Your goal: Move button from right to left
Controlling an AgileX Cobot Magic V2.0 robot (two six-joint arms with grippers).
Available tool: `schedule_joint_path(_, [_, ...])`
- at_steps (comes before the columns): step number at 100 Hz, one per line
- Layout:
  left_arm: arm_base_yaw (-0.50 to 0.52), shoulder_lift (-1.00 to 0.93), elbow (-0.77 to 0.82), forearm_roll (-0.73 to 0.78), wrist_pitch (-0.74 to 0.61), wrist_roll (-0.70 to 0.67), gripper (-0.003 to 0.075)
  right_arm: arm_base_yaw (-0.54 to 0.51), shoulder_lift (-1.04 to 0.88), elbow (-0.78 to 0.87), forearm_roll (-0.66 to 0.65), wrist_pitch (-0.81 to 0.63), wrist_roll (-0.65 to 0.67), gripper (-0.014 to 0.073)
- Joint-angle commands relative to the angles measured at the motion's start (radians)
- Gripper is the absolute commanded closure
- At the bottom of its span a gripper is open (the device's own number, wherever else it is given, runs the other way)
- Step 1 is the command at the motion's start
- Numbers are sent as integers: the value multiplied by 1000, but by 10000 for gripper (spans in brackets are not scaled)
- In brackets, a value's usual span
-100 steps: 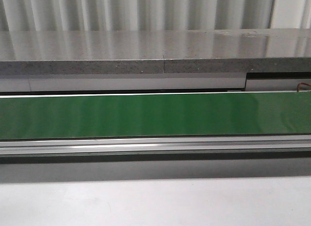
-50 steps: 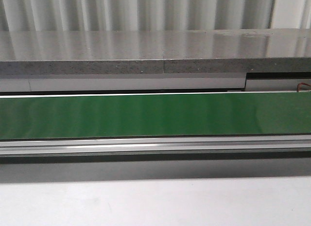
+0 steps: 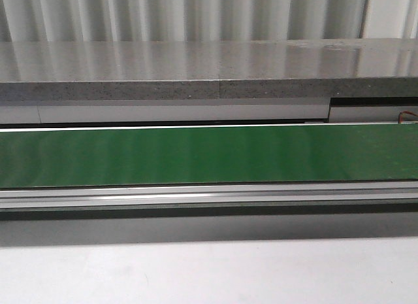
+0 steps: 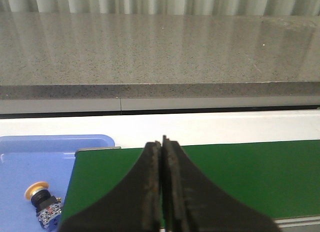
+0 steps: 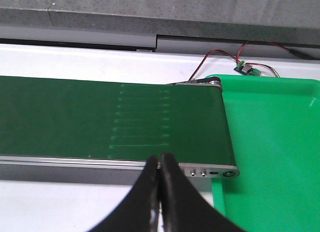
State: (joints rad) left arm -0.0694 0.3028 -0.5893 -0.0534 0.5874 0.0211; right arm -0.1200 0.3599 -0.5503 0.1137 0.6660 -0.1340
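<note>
The button (image 4: 42, 203), with a yellow cap, black collar and clear-and-blue block, lies on its side in the blue tray (image 4: 55, 157) at the belt's left end, seen only in the left wrist view. My left gripper (image 4: 162, 144) is shut and empty above the green belt (image 4: 240, 177), beside the tray. My right gripper (image 5: 161, 159) is shut and empty at the near rail of the belt (image 5: 100, 122), close to the green tray (image 5: 270, 152). Neither gripper nor the button shows in the front view.
The green conveyor belt (image 3: 209, 153) runs across the front view behind a metal rail (image 3: 209, 196). A grey stone shelf (image 3: 209, 68) stands behind it. A small circuit board with red and black wires (image 5: 245, 67) lies behind the green tray.
</note>
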Motion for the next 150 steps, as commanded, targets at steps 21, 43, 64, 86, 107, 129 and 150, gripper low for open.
schedule_joint_path(21, [-9,10,-25,-7,-72,0,740,-2,5,-26,-5,-72,-5,662])
schedule_joint_path(43, [-28,10,-8,-9,-74,0,740,-2,5,-26,-5,-72,-5,662])
schedule_joint_path(64, [-54,-42,109,-2,-272,0,740,-2,5,-26,-5,-72,-5,662])
schedule_joint_path(86, [-60,-163,287,12,-451,0,740,-2,5,-26,-5,-72,-5,662])
schedule_joint_path(107, [-60,-265,407,17,-445,-6,740,-2,5,-26,-5,-72,-5,662])
schedule_joint_path(129, [-60,-338,479,44,-443,-10,740,-2,5,-26,-5,-72,-5,662])
schedule_joint_path(150, [-60,-342,512,44,-451,-10,740,-2,5,-26,-5,-72,-5,662])
